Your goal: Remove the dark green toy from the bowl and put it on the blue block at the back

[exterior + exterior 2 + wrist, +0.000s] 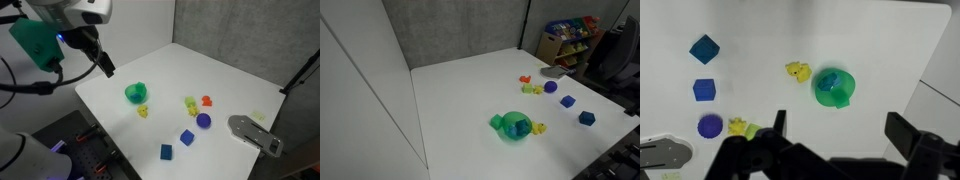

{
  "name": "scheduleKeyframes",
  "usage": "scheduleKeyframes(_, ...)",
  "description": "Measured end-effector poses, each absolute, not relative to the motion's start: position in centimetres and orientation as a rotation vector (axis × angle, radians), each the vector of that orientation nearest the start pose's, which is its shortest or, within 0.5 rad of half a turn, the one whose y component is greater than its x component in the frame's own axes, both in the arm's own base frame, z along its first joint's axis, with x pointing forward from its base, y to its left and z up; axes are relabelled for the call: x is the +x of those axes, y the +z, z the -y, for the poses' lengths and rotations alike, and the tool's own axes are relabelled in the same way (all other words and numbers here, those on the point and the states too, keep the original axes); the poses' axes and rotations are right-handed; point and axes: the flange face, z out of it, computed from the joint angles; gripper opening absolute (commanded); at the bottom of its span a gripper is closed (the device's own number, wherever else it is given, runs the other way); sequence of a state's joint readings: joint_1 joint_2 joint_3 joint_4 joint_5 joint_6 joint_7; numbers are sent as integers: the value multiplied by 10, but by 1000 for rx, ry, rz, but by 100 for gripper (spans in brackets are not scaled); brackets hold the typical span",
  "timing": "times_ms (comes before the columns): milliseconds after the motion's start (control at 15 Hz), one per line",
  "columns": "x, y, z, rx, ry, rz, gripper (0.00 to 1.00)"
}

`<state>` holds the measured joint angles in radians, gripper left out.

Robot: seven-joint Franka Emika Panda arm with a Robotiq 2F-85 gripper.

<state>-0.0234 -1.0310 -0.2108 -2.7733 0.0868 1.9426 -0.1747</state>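
Dark green toy [832,80] rests in bowl [820,95], centre frame; gripper [840,128], spread wide below, could topple the bowl while grasping.

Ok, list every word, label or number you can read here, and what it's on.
No text can be read in any view.
Bowl: plain, no print shows.
Grey object: no marking shows.
Shelf boxes: colourful and may carry print, but too small and blurred to read.
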Motion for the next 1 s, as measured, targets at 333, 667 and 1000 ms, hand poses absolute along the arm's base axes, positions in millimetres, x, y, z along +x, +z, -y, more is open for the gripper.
scheduleKeyframes(333, 295, 490, 23, -2957, -345, 2, 100)
scheduleKeyframes(667, 336, 491, -12, -2977, -319, -48, 100)
scheduleKeyframes(1000, 384, 456, -61, -2974, -267, -63, 100)
